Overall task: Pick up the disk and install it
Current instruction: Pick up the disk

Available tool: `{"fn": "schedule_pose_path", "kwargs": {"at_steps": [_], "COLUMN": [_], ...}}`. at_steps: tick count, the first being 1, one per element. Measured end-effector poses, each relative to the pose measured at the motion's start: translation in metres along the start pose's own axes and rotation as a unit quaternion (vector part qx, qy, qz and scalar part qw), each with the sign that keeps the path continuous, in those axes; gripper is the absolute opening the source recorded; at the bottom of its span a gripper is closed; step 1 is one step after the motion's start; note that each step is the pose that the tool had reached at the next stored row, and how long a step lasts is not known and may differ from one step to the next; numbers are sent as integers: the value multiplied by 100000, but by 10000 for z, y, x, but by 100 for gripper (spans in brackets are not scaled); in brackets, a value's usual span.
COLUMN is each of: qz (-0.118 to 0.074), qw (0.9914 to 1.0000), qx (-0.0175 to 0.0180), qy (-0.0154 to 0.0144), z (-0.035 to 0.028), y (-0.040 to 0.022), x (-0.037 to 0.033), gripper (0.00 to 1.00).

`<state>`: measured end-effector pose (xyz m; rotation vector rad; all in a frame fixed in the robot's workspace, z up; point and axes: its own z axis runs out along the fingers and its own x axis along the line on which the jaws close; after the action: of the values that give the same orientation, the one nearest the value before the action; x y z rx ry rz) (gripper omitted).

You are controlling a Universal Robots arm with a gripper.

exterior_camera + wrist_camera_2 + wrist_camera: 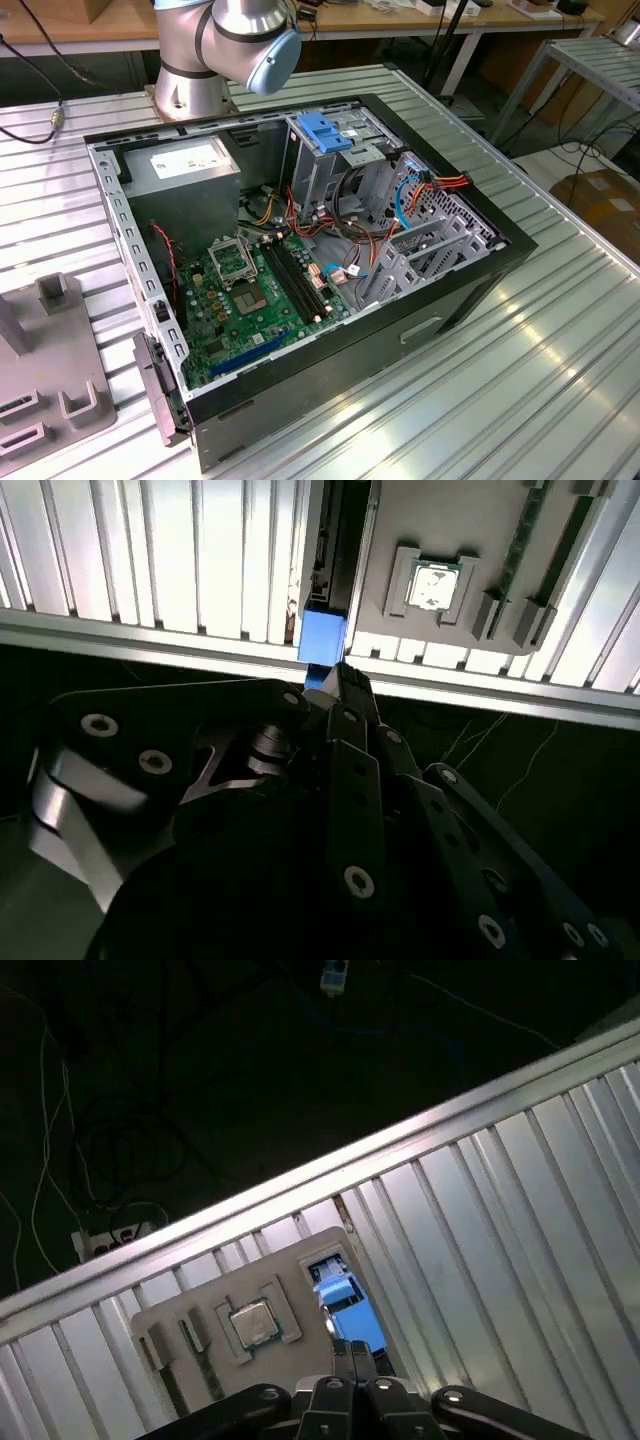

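Observation:
The disk stands on edge in a slot of a grey fixture plate near the table's edge. Its blue plastic frame shows in both wrist views. The rest of it runs away edge-on as a dark strip. My gripper hangs right at the blue end of the disk, its tip overlapping the frame in the first wrist view. Whether it touches the disk cannot be told. In the exterior view the open computer case lies on the ribbed metal table.
On the fixture plate sit a processor chip and memory sticks. Inside the case are a drive cage with a blue handle, a grey power-supply box and loose cables. The arm's base stands behind the case.

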<state>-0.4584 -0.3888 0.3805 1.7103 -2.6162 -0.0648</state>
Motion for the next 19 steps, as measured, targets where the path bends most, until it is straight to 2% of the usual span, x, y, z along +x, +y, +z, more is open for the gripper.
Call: {"fn": "schedule_pose_path", "kwargs": {"at_steps": [2, 4, 6, 10, 11, 12, 13, 15, 16, 17, 18, 19], "qz": [-3364, -5157, -8170, -11449, -12276, -12691, -13063, -14533, -15791, -16581, -17295, -17492], "qw": [99943, 99867, 99665, 99341, 99242, 99189, 99141, 98936, 98742, 98613, 98490, 98455], "qx": [-21, -13, -8, 206, 374, 459, 523, 591, 603, 614, 649, 679], "qy": [143, 213, 333, 458, 440, 428, 421, 452, 494, 515, 528, 535], "z": [6, 10, 19, 37, 46, 53, 59, 76, 88, 97, 113, 125], "y": [0, -1, -1, -1, -2, -2, -3, -3, -4, -4, -5, -5], "x": [0, 0, 0, 1, 1, 0, 0, 1, 1, 1, 1, 1], "gripper": [10, 10, 10, 11, 17, 17, 23, 36, 42, 47, 47, 54]}}
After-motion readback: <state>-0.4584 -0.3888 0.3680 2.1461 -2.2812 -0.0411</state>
